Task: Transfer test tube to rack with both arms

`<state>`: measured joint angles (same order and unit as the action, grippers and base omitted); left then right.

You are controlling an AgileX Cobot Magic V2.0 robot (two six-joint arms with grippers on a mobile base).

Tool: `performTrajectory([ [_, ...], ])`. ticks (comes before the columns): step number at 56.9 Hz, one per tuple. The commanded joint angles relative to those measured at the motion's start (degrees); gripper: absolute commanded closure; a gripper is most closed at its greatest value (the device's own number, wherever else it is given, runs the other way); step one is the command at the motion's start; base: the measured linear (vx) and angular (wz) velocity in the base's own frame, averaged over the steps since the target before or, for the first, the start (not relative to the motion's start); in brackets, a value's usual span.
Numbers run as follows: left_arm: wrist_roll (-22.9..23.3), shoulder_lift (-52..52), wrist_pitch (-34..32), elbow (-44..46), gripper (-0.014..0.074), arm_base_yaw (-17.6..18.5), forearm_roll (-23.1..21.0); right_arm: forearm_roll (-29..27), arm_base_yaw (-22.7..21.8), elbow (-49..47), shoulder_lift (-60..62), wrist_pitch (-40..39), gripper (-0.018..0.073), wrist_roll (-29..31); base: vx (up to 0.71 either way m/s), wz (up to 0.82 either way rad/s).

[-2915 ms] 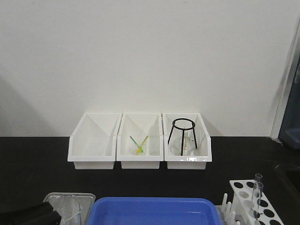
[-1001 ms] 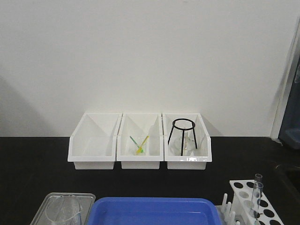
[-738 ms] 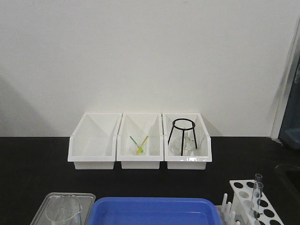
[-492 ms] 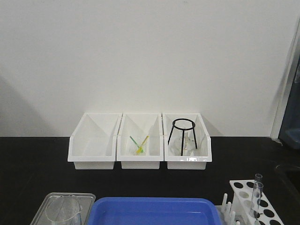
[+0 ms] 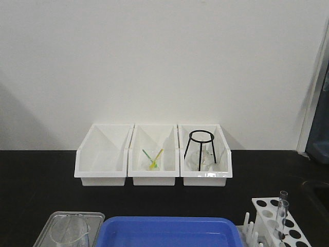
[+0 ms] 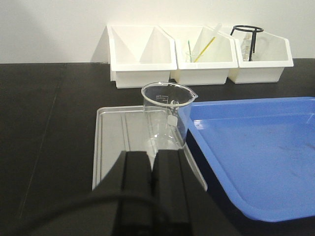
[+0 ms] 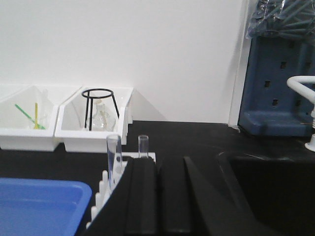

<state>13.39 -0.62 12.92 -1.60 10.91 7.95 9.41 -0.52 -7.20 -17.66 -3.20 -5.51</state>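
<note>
Test tube stands in rack, right of tray.

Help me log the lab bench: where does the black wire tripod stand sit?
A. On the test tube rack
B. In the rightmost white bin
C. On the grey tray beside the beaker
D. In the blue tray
B: the black wire tripod stand stands inside the rightmost white bin, with some clear glassware beside it.

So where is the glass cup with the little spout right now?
The beaker stands upright on the clear tray, seen best in the left wrist view. It is just left of the blue tray, in front of the white bins.
</note>
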Motion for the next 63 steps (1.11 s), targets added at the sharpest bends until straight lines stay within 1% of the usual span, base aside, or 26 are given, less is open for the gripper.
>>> performTrajectory([
  [1,0.3,-0.9,-5.0,1.5,0.0603,-0.1,-0.3,-8.7,0.0,3.1,3.8,-3.7,0.0566,11.8,0.00,0.00],
  [4,0.3,-0.9,-5.0,1.5,0.0603,-0.1,-0.3,-11.0,0.0,6.5,6.7,-3.7,0.0566,14.0,0.00,0.00],
  [6,0.3,-0.9,-5.0,1.5,0.0603,-0.1,-0.3,-11.2,0.0,8.6,8.9,-3.6,0.0566,14.2,0.00,0.00],
  [8,0.3,-0.9,-5.0,1.5,0.0603,-0.1,-0.3,-11.0,0.0,10.3,11.2,-3.5,0.0566,14.2,0.00,0.00],
  [11,0.3,-0.9,-5.0,1.5,0.0603,-0.1,-0.3,-10.3,0.0,9.9,14.9,1.9,0.0566,13.6,0.00,0.00],
  [13,0.3,-0.9,-5.0,1.5,0.0603,-0.1,-0.3,-9.4,0.0,9.8,17.1,3.7,0.0566,13.5,0.00,0.00],
  [16,0.3,-0.9,-5.0,1.5,0.0603,-0.1,-0.3,-8.4,0.0,10.0,19.2,4.3,0.0566,13.3,0.00,0.00],
  [20,0.3,-0.9,-5.0,1.5,0.0603,-0.1,-0.3,-7.4,0.1,10.0,18.6,3.2,0.0566,13.3,0.00,0.00],
  [63,0.3,-0.9,-5.0,1.5,0.0603,-0.1,-0.3,-7.3,0.1,10.0,18.8,2.9,0.0566,13.3,0.00,0.00],
])
